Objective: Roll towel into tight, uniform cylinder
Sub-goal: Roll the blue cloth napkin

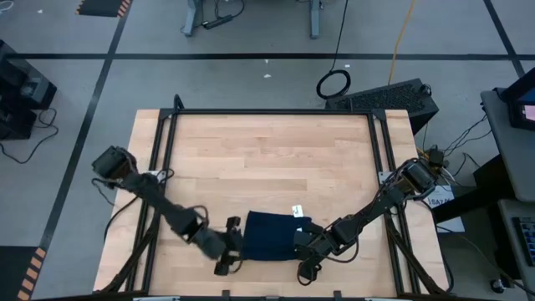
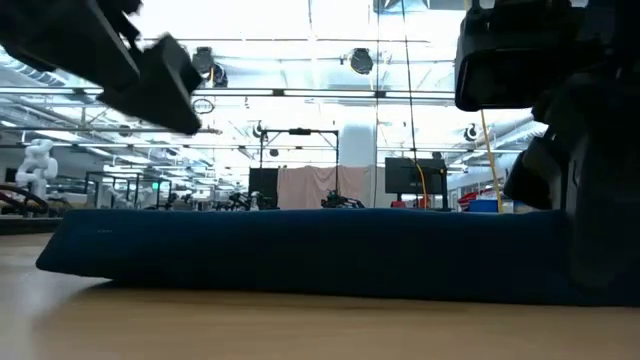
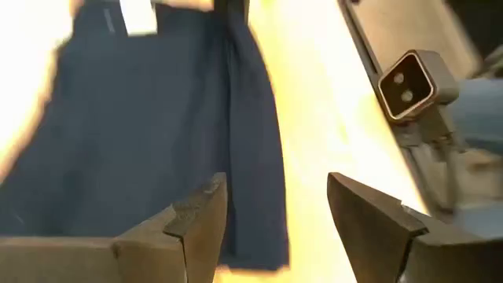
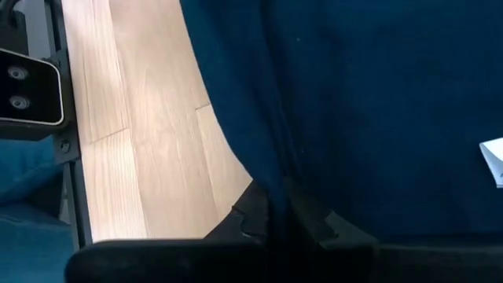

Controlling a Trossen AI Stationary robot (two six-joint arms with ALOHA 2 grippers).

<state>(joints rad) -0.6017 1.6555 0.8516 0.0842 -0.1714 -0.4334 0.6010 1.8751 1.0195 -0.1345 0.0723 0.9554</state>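
The dark navy towel (image 1: 272,234) lies folded flat on the wooden table near its near edge, with a small white tag (image 1: 298,210) at its far right corner. It stretches in a low band across the low view (image 2: 300,250). My left gripper (image 1: 235,248) is at the towel's left end and open. In the left wrist view (image 3: 275,212), one finger stands over the cloth (image 3: 141,118) and the other over bare table beyond the towel's near edge; whether it touches the cloth I cannot tell. My right gripper (image 1: 305,251) is at the towel's right end, shut on the cloth. My right gripper (image 4: 283,216) pinches a ridge of cloth along the towel's near edge (image 4: 277,177), at its right end, between its two fingers. The fingers come low from the table's right, pointing along the towel. The towel lies on the table; how many layers are held I cannot tell.
A black frame rail (image 1: 251,111) runs around the tabletop. The low camera's grey housing (image 3: 409,82) stands at the near edge, close to both grippers. Bare wood (image 1: 267,159) stretches from the towel to the far edge.
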